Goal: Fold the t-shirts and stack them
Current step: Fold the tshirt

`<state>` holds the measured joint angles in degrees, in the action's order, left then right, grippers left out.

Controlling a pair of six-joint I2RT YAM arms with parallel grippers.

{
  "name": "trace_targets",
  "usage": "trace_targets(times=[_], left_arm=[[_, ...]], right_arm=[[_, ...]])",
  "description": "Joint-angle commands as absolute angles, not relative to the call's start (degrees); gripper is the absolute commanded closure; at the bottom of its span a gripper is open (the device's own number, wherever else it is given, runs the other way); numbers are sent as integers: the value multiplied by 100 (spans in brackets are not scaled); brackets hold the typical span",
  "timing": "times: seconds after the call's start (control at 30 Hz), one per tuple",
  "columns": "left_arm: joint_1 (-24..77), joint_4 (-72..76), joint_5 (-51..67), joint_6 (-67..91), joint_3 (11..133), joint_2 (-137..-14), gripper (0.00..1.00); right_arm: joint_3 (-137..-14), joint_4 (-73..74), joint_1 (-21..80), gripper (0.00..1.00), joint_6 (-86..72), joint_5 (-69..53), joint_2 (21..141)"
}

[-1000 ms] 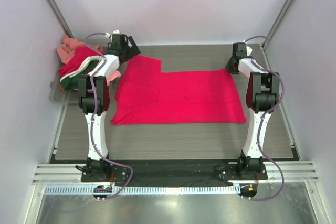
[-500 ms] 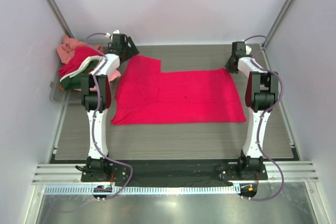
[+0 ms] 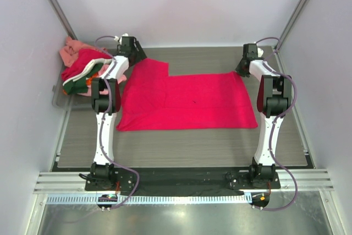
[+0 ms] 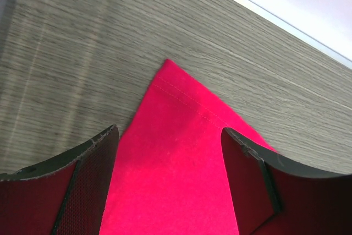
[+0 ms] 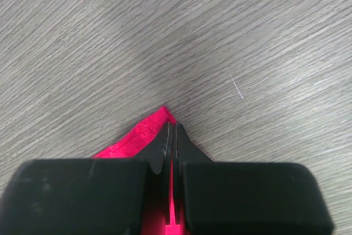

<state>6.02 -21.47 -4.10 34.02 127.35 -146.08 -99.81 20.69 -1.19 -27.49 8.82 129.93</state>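
A crimson-red t-shirt [image 3: 187,102] lies spread flat on the grey wood-grain table [image 3: 181,147]. My left gripper [image 3: 136,58] is open over the shirt's far left corner; in the left wrist view that corner [image 4: 176,136] lies between the two spread fingers [image 4: 91,169]. My right gripper [image 3: 241,70] is shut on the shirt's far right corner; in the right wrist view a thin strip of red cloth [image 5: 140,135] sits pinched between the closed pads [image 5: 171,136].
A heap of other tees [image 3: 82,70] in salmon pink, red, dark green, white and orange sits on a tray at the far left, beside the left arm. White walls enclose the table at the back and sides.
My left arm has shifted slightly right, bringing its gripper over the shirt's far left corner. The right arm and the shirt have not moved.
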Motion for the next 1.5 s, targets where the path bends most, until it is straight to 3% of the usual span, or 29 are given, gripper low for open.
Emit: trace_targets(times=[0.0, 0.2, 0.4, 0.53, 0.8, 1.47], left_arm=[[562, -2399, -650, 3366, 12964, -14695, 24], [562, -2391, -580, 3392, 13043, -14853, 32], [562, -2461, -334, 3463, 13140, -14941, 52], [563, -2409, -194, 3472, 13131, -14924, 72], [563, -2347, -114, 3428, 13140, -14898, 98], [747, -1776, -421, 2681, 11840, -13475, 100]], right_arm=[[-10020, 2206, -105, 99, -2768, 721, 13034], [-9984, 2171, -105, 99, -2777, 633, 13025], [-9958, 2153, -114, 99, -2760, 607, 12982], [-9958, 2153, -114, 99, -2760, 545, 12990], [-9958, 2153, -158, 99, -2769, 422, 12973], [-10081, 2364, -202, 99, -2769, 457, 12498]])
